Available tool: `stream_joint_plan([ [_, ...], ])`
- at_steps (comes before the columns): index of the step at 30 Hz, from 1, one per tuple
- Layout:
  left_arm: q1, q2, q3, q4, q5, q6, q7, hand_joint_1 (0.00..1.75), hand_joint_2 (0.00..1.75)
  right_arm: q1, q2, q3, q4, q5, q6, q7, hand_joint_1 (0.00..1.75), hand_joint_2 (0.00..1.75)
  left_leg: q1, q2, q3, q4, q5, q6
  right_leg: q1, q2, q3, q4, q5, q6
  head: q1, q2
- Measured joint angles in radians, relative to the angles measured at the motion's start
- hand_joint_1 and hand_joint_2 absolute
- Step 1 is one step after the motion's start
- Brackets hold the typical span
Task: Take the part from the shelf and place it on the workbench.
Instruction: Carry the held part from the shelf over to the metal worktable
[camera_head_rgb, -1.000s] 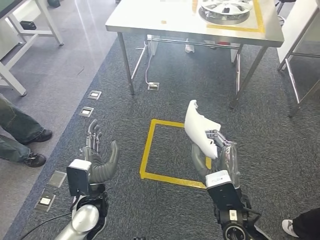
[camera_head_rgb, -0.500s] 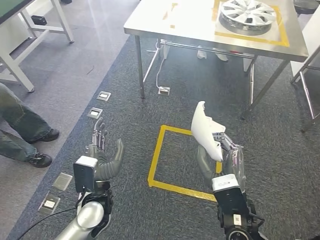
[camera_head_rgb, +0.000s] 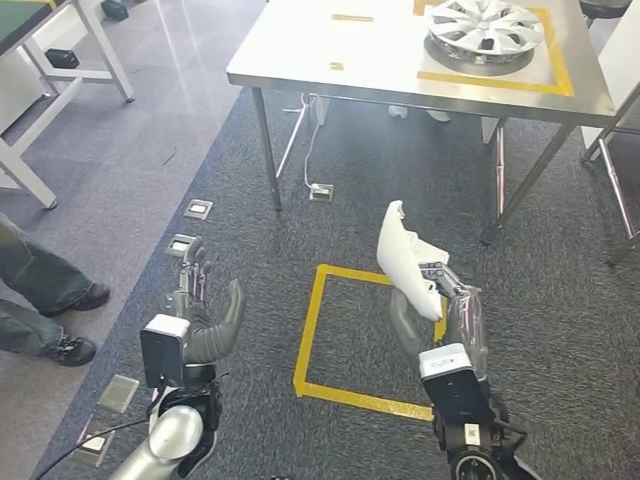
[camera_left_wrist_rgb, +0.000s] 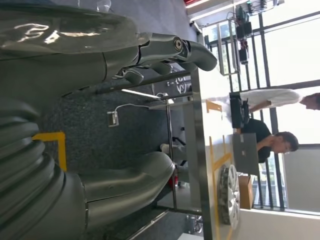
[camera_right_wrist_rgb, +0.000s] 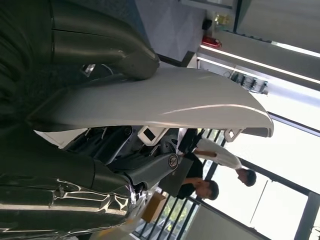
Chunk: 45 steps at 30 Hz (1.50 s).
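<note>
The right hand (camera_head_rgb: 438, 305) grips the white part (camera_head_rgb: 404, 262) (already off the shelf), carried above the carpet; the table (camera_head_rgb: 317, 55) lies ahead, placing remains. The left hand (camera_head_rgb: 200, 315) is spread, empty.

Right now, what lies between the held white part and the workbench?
Head view: bare dark carpet separates the white part in the right hand from the workbench.

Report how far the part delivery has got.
Done: the white part is off the shelf and held in the right hand. In hand: carrying it; the robot faces the steel workbench across a stretch of carpet with a yellow floor square. Left: reaching the workbench and setting the part down. The left hand is empty.
</note>
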Motion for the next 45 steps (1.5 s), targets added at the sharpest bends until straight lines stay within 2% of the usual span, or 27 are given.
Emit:
stream_joint_plan([
  [3,0.001,0.001,0.000,0.001,0.003,0.000,0.001,0.00,1.75,0.000,0.000,0.000,0.000,0.001,0.000,0.000,1.75,1.75,0.007,0.013,0.022,-0.177,0.159,-0.004,-0.006,0.002,0.043,0.001,-0.044,0.019,-0.018,0.000],
  [4,0.001,0.002,-0.001,0.001,0.005,0.000,0.002,0.00,1.75,0.000,0.000,0.000,0.001,0.002,0.000,0.001,1.75,1.75,0.006,0.016,0.026,-0.206,0.189,0.002,-0.005,0.001,0.050,-0.002,-0.057,0.027,-0.021,0.000],
  [5,0.002,0.002,-0.001,0.001,0.006,0.000,0.003,0.00,1.75,0.001,0.000,0.000,0.001,0.002,0.000,0.002,1.75,1.75,0.004,0.018,0.028,-0.216,0.197,0.010,-0.003,0.001,0.059,-0.002,-0.063,0.036,-0.023,0.000],
  [7,0.000,0.003,-0.002,0.001,0.006,0.000,0.003,0.00,1.75,0.000,0.000,0.000,0.000,0.002,0.000,0.002,1.75,1.75,0.003,0.013,0.045,-0.216,0.181,0.031,-0.004,-0.003,0.072,0.005,-0.066,0.048,-0.015,0.000],
  [9,-0.003,0.002,-0.002,0.000,0.006,0.000,0.003,0.00,1.75,-0.001,0.000,-0.001,0.000,0.002,0.000,0.002,1.75,1.75,0.005,0.011,0.076,-0.222,0.163,0.047,-0.007,-0.005,0.045,0.077,-0.064,0.052,-0.003,0.000],
  [11,-0.003,0.002,-0.002,0.000,0.006,0.000,0.002,0.00,1.75,0.000,0.000,-0.002,0.000,0.003,0.000,0.001,1.75,1.75,0.002,0.009,0.108,-0.226,0.140,0.057,-0.007,-0.005,-0.039,0.207,-0.090,0.055,0.013,0.000],
  [12,-0.003,0.002,-0.002,0.000,0.006,0.000,0.002,0.00,1.75,0.001,0.000,-0.002,0.000,0.002,0.000,0.002,1.75,1.75,0.000,0.009,0.124,-0.227,0.127,0.059,-0.006,-0.005,-0.086,0.262,-0.122,0.056,0.019,0.000],
  [14,-0.002,0.001,-0.002,0.000,0.006,0.000,0.002,0.00,1.75,0.003,0.000,-0.003,0.000,0.002,0.000,0.002,1.75,1.75,-0.003,0.005,0.163,-0.228,0.099,0.061,-0.003,-0.005,-0.154,0.297,-0.188,0.055,0.027,0.000],
  [15,-0.002,0.001,-0.002,0.000,0.007,0.000,0.002,0.00,1.75,0.004,0.000,-0.003,0.000,0.002,0.000,0.002,1.75,1.75,-0.004,0.003,0.186,-0.228,0.084,0.060,-0.001,-0.005,-0.171,0.274,-0.196,0.052,0.030,0.000],
  [16,-0.002,0.001,-0.002,0.000,0.007,0.000,0.002,0.00,1.75,0.005,0.000,-0.003,0.000,0.003,0.000,0.002,1.75,1.75,-0.005,0.001,0.209,-0.228,0.067,0.060,0.002,-0.005,-0.179,0.230,-0.168,0.046,0.035,0.000],
  [19,-0.001,0.001,-0.004,0.002,0.011,0.000,0.003,0.00,1.75,0.010,0.000,-0.004,0.001,0.002,0.000,0.001,1.75,1.75,-0.010,-0.006,0.256,-0.227,0.020,0.052,0.015,0.001,-0.186,0.082,0.061,0.024,0.045,0.000],
  [20,-0.001,0.001,-0.005,0.003,0.013,0.000,0.003,0.00,1.75,0.012,-0.001,-0.004,0.001,0.002,0.000,0.001,1.75,1.75,-0.011,-0.009,0.262,-0.227,0.011,0.047,0.020,0.003,-0.184,0.062,0.111,0.021,0.045,0.000],
  [21,-0.003,0.000,-0.007,0.003,0.014,0.000,0.004,0.00,1.75,0.012,-0.001,-0.005,0.000,0.002,0.000,0.000,1.75,1.75,-0.011,-0.011,0.266,-0.227,0.007,0.040,0.023,0.005,-0.180,0.057,0.121,0.020,0.042,0.000],
  [23,-0.007,0.000,-0.008,0.002,0.015,0.000,0.003,0.00,1.75,0.009,-0.001,-0.006,-0.004,0.002,0.000,-0.002,1.75,1.75,-0.008,-0.010,0.256,-0.203,0.017,0.030,0.020,0.005,-0.159,0.041,0.119,0.016,0.043,0.000],
  [24,-0.010,0.000,-0.009,0.002,0.015,0.000,0.003,0.00,1.75,0.007,-0.001,-0.007,-0.005,0.003,0.000,-0.004,1.75,1.75,-0.007,-0.008,0.232,-0.163,0.025,0.026,0.017,0.004,-0.148,0.029,0.117,0.013,0.040,0.000],
  [26,-0.012,0.001,-0.010,0.002,0.016,0.000,0.003,0.00,1.75,0.007,-0.001,-0.008,-0.005,0.004,0.000,-0.006,1.75,1.75,-0.006,-0.005,0.151,-0.045,0.011,0.018,0.012,0.004,-0.128,0.013,0.111,0.008,0.027,0.000],
  [28,-0.011,0.002,-0.010,0.002,0.013,0.000,0.005,0.00,1.75,0.007,-0.001,-0.008,-0.005,0.006,0.000,-0.007,1.75,1.75,-0.003,-0.004,0.066,0.040,-0.042,0.009,0.011,0.004,-0.115,0.009,0.100,0.005,0.014,0.000],
  [29,-0.010,0.003,-0.010,0.002,0.009,0.000,0.007,0.00,1.75,0.007,-0.001,-0.008,-0.005,0.006,0.000,-0.005,1.75,1.75,-0.001,-0.003,0.041,0.047,-0.055,0.006,0.010,0.005,-0.107,0.009,0.092,0.005,0.010,0.000],
  [30,-0.010,0.003,-0.010,0.002,0.005,0.000,0.009,0.00,1.75,0.007,-0.001,-0.008,-0.005,0.006,0.000,-0.004,1.75,1.75,0.000,-0.002,0.032,0.023,-0.041,0.004,0.010,0.006,-0.098,0.009,0.085,0.006,0.005,0.000],
  [33,-0.010,0.005,-0.010,0.002,-0.005,0.000,0.018,0.00,1.75,0.007,-0.001,-0.009,-0.006,0.007,0.000,0.003,1.75,1.75,0.000,-0.001,0.067,-0.160,0.109,0.010,0.010,0.010,-0.071,0.010,0.064,0.014,-0.009,0.000],
  [35,-0.009,0.005,-0.011,0.001,-0.015,0.000,0.030,0.00,1.75,0.008,-0.001,-0.011,-0.009,0.010,0.000,0.010,1.75,1.75,-0.004,0.000,0.083,-0.225,0.156,0.021,0.011,0.012,-0.067,0.012,0.054,0.025,-0.013,0.000],
  [38,-0.008,0.005,-0.011,-0.001,-0.023,0.000,0.039,0.00,1.75,0.009,-0.001,-0.012,-0.016,0.017,0.000,0.018,1.75,1.75,-0.005,0.001,0.088,-0.232,0.167,0.038,0.010,0.012,-0.068,0.016,0.040,0.043,-0.008,0.000],
  [39,-0.009,0.004,-0.011,-0.002,-0.024,0.000,0.040,0.00,1.75,0.009,-0.001,-0.013,-0.017,0.020,0.000,0.018,1.75,1.75,-0.003,0.002,0.093,-0.236,0.167,0.043,0.010,0.009,-0.075,0.035,0.024,0.048,-0.004,0.000],
  [40,-0.009,0.004,-0.011,-0.002,-0.026,0.000,0.041,0.00,1.75,0.009,-0.001,-0.013,-0.018,0.021,0.000,0.018,1.75,1.75,-0.001,0.003,0.097,-0.239,0.167,0.048,0.009,0.005,-0.092,0.076,-0.001,0.052,0.002,0.000],
  [43,-0.007,0.004,-0.011,-0.003,-0.032,0.000,0.042,0.00,1.75,0.011,-0.001,-0.015,-0.019,0.021,0.000,0.017,1.75,1.75,-0.001,0.004,0.102,-0.240,0.160,0.057,0.007,-0.001,-0.185,0.275,-0.088,0.060,0.022,0.000],
  [44,-0.006,0.004,-0.011,-0.003,-0.034,0.000,0.043,0.00,1.75,0.012,-0.001,-0.015,-0.019,0.021,0.000,0.016,1.75,1.75,-0.002,0.004,0.104,-0.240,0.157,0.058,0.006,-0.001,-0.204,0.310,-0.092,0.062,0.026,0.000],
  [45,-0.004,0.004,-0.011,-0.003,-0.036,0.000,0.043,0.00,1.75,0.013,-0.001,-0.015,-0.019,0.020,0.000,0.015,1.75,1.75,-0.002,0.003,0.107,-0.240,0.153,0.058,0.005,-0.001,-0.205,0.308,-0.077,0.063,0.030,0.000],
])
